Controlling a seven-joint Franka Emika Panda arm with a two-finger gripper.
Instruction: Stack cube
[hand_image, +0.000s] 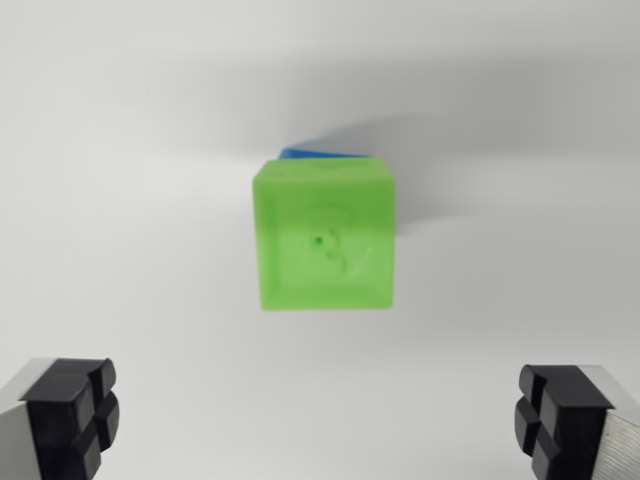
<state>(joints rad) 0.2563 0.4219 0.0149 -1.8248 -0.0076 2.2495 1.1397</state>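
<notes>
Seemingly light, rigid, smooth plastic, the green cube (325, 236) sits atop a blue cube (310, 152) on the bench (120, 200); fingers (70, 415) spread wide, empty. Take hold across opposite flat sides.

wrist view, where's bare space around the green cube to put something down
The white surface lies bare to the wrist view's left and right of the green cube, and below it, between the open gripper fingers. The one crowded spot is behind the cube, where a blue cube edge shows.
</notes>
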